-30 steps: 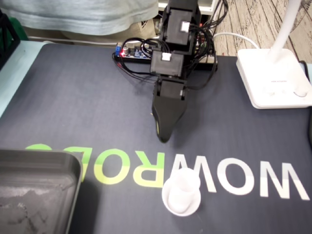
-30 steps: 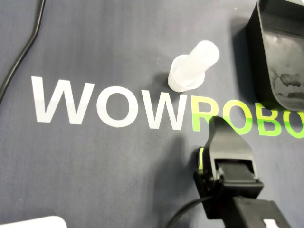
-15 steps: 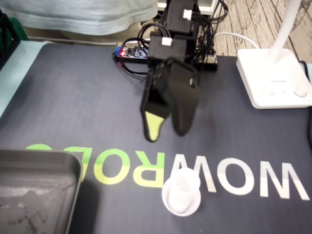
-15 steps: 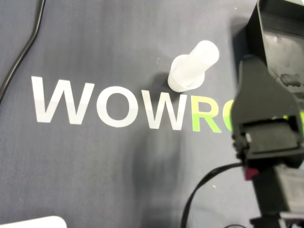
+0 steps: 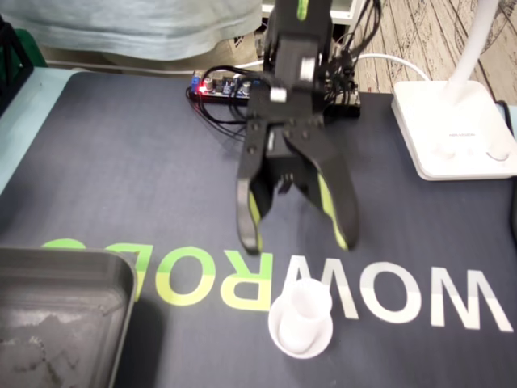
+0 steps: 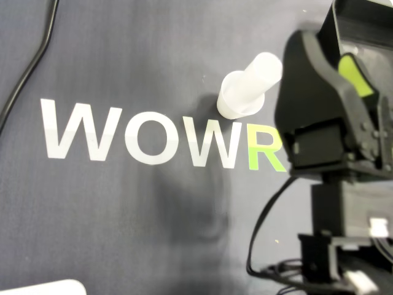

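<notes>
A small white plastic tube with a wider round base stands upright on the dark mat, just beside the white "W" of the printed lettering. The overhead view shows the white tube just above the lettering. My gripper hangs above the mat just behind the tube, apart from it. It is part open, and its black fingers with green pads point out roughly level with nothing between them. Seen from overhead, the gripper sits to the right of the tube, partly over the tray.
A dark grey tray lies at the front left of the fixed view; the tray is at the top right from overhead. A white lamp base stands at the right. A circuit board and wires sit behind the arm. A black cable runs along the left.
The gripper started low over the mat and stayed part open. It rose and swung toward the tube and tray. The tube has not moved.
</notes>
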### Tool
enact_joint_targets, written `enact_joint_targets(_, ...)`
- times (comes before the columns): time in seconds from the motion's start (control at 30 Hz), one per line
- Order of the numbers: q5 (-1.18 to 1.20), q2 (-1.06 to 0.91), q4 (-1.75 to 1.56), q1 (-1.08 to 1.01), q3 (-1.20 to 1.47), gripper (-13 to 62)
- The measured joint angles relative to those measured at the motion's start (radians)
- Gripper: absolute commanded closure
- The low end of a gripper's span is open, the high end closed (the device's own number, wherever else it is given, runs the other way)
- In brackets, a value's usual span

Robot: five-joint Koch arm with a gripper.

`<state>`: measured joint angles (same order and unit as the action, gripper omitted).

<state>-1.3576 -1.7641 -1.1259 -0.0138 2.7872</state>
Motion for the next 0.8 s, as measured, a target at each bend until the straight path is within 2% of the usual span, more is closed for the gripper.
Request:
enact_joint_targets(0.2,-0.028,0.170,-0.156,0.015,-0.003,17.5)
enact_joint_targets(0.8,-0.078,0.383,-0.160,0.063,-0.097,19.2)
